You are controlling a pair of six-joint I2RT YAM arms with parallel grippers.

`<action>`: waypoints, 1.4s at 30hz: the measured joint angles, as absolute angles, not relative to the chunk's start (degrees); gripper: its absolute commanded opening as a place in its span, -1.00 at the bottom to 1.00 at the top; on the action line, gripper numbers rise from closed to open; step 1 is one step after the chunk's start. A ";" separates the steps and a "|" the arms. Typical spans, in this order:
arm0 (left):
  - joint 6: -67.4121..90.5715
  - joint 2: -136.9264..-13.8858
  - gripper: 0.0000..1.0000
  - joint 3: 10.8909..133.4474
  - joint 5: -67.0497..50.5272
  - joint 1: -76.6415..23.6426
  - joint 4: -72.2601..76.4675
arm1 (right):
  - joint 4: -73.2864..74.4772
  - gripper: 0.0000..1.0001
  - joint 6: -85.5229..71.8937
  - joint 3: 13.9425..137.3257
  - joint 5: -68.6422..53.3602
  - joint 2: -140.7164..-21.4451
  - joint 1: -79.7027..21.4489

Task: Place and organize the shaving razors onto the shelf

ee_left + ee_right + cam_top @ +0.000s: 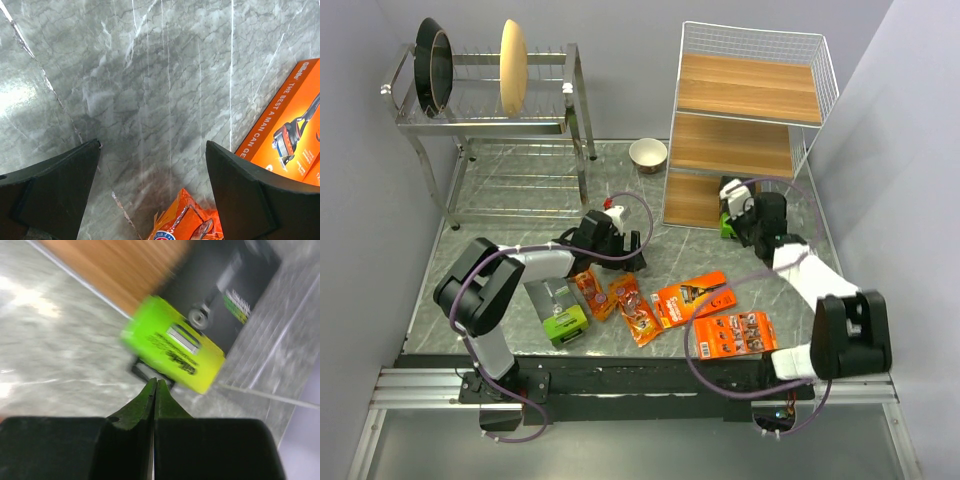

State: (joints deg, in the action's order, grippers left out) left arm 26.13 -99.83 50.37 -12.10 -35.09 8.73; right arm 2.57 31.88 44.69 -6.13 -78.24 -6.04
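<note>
Right wrist view: the right pincer point(155, 383) is pressed fully together and holds nothing. Its tips are just beside the lime-green end of a dark grey box point(172, 352), which lies at the foot of the shelf point(750, 90) in the table's point(150, 75) far right corner. The left pincer point(152, 147) gapes wide and empty over bare table, with an orange blister pack point(182, 220) just below it and an orange card point(285, 135) to its right. A second grey box point(560, 318) and a second orange card point(738, 333) lie toward the near edge.

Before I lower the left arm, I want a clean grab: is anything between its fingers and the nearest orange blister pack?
Nothing visible. The blister pack shows between the open left fingers, unobstructed; the orange card lies aside.
</note>
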 measured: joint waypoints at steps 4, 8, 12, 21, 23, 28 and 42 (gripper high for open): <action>26.02 -99.42 0.86 49.78 -12.10 -35.09 9.02 | -0.93 -1.00 35.00 42.06 -6.46 -73.32 -12.69; 25.87 -99.00 0.87 49.36 -12.03 -35.09 8.97 | -4.12 -1.00 38.02 43.05 -5.74 -77.28 -17.56; 25.45 -98.24 0.88 48.56 -11.62 -35.09 8.88 | -5.61 -1.00 40.84 46.35 -3.62 -85.43 -18.31; 24.88 -96.38 0.88 46.52 -11.03 -35.09 8.75 | -12.23 -1.00 47.75 52.66 4.43 -98.96 -18.50; 24.88 -96.05 0.88 46.15 -11.03 -35.09 8.75 | -14.06 -1.00 49.30 53.63 6.42 -101.30 -18.50; 24.84 -95.94 0.88 46.11 -11.03 -35.09 8.69 | -17.41 -1.00 52.58 55.83 11.92 -107.13 -18.50; 24.67 -95.07 0.88 45.21 -10.63 -35.09 8.67 | -20.27 -1.00 53.95 56.71 17.15 -109.16 -15.53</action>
